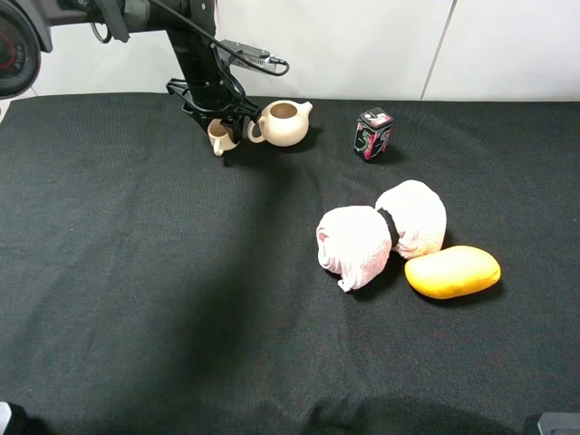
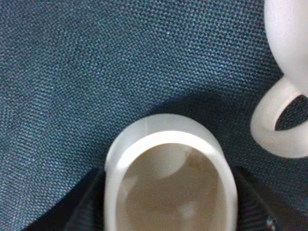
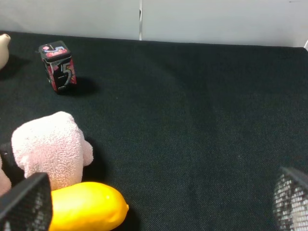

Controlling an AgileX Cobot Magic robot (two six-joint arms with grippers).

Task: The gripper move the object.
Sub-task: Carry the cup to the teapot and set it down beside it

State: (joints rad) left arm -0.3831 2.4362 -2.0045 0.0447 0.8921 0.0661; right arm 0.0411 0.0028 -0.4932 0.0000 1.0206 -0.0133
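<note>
The small cream cup with a brownish inside is held in my left gripper near the back of the black cloth, just left of the cream teapot. In the left wrist view the cup fills the space between the two dark fingers, with the teapot's loop handle close beside it. I cannot tell whether the cup touches the cloth. My right gripper is open and empty, its fingertips wide apart, near the front right.
A small dark printed tin stands right of the teapot. Two pink rolled towels and a yellow mango-like fruit lie right of the middle. A white wall runs along the table's far edge.
</note>
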